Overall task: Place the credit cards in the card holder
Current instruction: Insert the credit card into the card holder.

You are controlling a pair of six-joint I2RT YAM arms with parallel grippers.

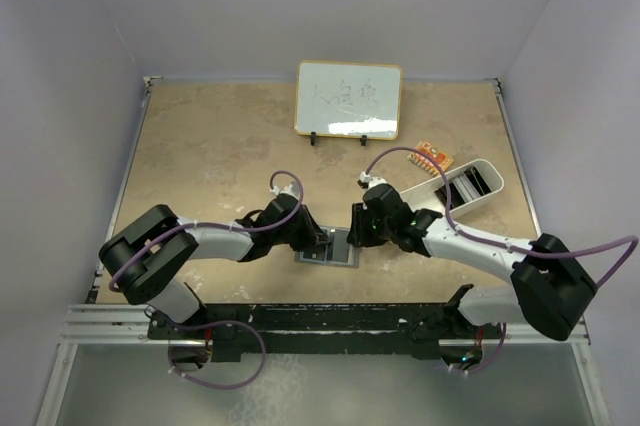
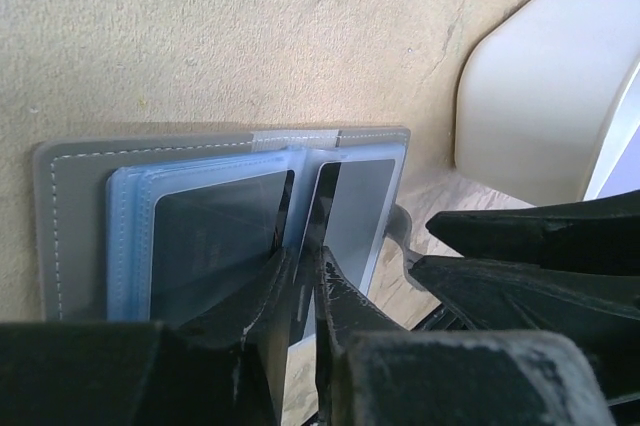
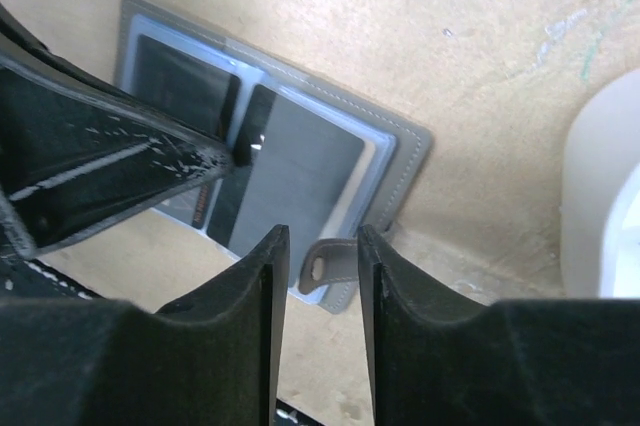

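Observation:
The grey card holder (image 1: 331,249) lies open on the table between both grippers, its clear blue sleeves showing in the left wrist view (image 2: 150,206) and the right wrist view (image 3: 300,161). My left gripper (image 1: 312,238) is shut at the holder's middle fold. My right gripper (image 1: 360,231) is open and empty, its jaws on either side of the holder's snap strap (image 3: 328,264). The small orange notebook lies on the table at the back right.
A white oblong tray (image 1: 468,184) stands right of the holder and close to the right arm; it also shows in the left wrist view (image 2: 540,96). A small whiteboard (image 1: 348,99) stands at the back middle. Walls close the table on three sides.

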